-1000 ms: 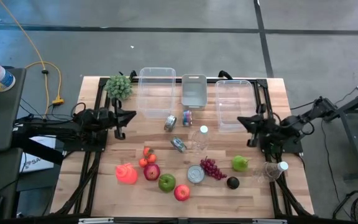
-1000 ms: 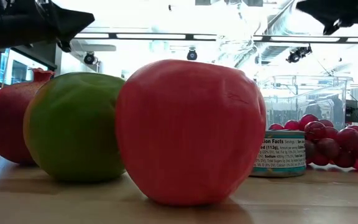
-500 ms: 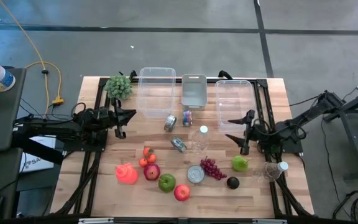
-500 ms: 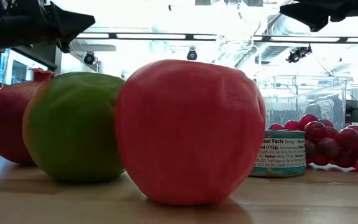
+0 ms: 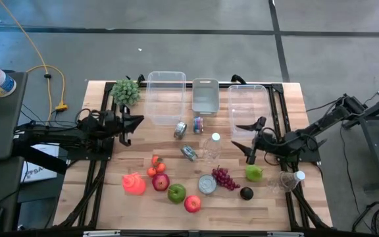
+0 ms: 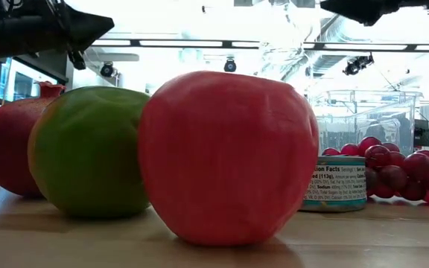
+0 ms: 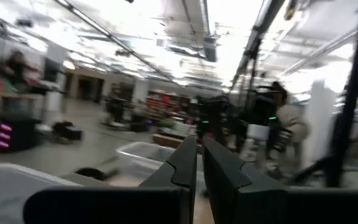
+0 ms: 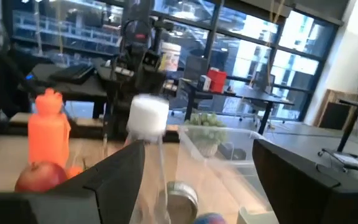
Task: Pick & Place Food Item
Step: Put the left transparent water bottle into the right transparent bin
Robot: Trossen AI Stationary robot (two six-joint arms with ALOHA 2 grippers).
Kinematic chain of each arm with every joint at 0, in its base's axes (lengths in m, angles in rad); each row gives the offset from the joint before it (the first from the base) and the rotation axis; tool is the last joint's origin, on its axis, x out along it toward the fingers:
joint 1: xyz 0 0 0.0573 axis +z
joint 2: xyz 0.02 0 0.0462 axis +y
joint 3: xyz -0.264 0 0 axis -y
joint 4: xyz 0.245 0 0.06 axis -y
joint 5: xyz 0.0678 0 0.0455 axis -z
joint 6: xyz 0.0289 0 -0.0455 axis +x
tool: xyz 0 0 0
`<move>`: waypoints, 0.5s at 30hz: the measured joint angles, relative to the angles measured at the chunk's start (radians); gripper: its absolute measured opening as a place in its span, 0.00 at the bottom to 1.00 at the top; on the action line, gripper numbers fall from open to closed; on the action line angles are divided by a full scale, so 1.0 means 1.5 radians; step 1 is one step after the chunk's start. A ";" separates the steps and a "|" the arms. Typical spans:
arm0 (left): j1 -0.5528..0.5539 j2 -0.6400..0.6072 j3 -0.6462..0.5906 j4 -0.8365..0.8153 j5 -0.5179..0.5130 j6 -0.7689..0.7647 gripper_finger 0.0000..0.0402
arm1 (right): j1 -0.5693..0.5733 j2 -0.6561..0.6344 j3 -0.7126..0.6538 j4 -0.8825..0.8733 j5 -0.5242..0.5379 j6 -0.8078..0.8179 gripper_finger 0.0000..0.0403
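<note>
Food lies on the near half of the wooden table: a red apple (image 5: 192, 203), a green apple (image 5: 176, 192), a pomegranate (image 5: 160, 182), red grapes (image 5: 224, 178), a green pear (image 5: 254, 173), a dark fruit (image 5: 246, 193) and small tomatoes (image 5: 156, 166). My right gripper (image 5: 239, 136) hovers open above the table's right half, pointing toward the clear water bottle (image 5: 212, 146), whose white cap (image 8: 149, 115) shows between its fingers (image 8: 117, 180). My left gripper (image 5: 131, 125) waits shut at the table's left edge, its fingers (image 7: 199, 165) together.
Two clear bins (image 5: 166, 97) (image 5: 247, 108) and a grey bin (image 5: 205, 95) stand along the far edge, with a green leafy bunch (image 5: 126, 91) beside them. Small cans (image 5: 180, 130) (image 5: 189, 153) (image 5: 206, 184), an orange bottle (image 5: 134, 184) and a second clear bottle (image 5: 289, 179) lie around.
My right gripper has opened wide and reached from the table's right edge toward the middle, nearing the water bottle. My left gripper has stayed in place and rolled a little about its own axis. No object has moved.
</note>
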 joint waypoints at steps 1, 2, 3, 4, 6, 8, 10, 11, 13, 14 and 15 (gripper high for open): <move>0.000 0.000 0.000 0.000 0.021 -0.008 0.05 | 0.000 0.006 0.010 -0.001 0.010 0.008 0.71; 0.000 0.000 0.000 0.000 0.046 -0.009 0.05 | 0.000 0.012 0.018 -0.005 0.018 0.011 0.71; 0.000 0.000 0.000 0.000 0.068 -0.009 0.05 | 0.000 0.018 0.026 -0.005 0.021 0.011 0.71; 0.000 0.000 0.000 0.001 0.084 -0.009 0.05 | 0.000 0.025 0.031 -0.004 0.021 0.011 0.71; 0.000 0.000 0.000 0.004 0.104 -0.008 0.05 | 0.000 0.039 0.033 -0.007 0.021 0.013 0.71; 0.000 0.000 0.000 0.003 0.108 -0.003 0.05 | 0.000 0.054 0.033 -0.009 0.021 0.018 0.71; 0.000 0.000 0.000 0.003 0.108 -0.004 0.05 | 0.000 0.067 0.033 -0.009 0.020 0.031 0.71; 0.000 0.000 0.000 0.003 0.108 -0.004 0.05 | 0.000 0.072 0.033 -0.009 0.020 0.031 0.71; 0.000 0.000 0.000 0.003 0.103 0.010 0.05 | 0.000 0.082 0.033 -0.009 0.021 0.026 0.71; 0.000 0.002 0.000 0.003 0.097 0.015 0.05 | 0.000 0.085 0.033 -0.009 0.021 0.023 0.71; 0.000 0.004 0.000 0.003 0.090 0.015 0.05 | 0.000 0.088 0.033 -0.008 0.023 0.020 0.71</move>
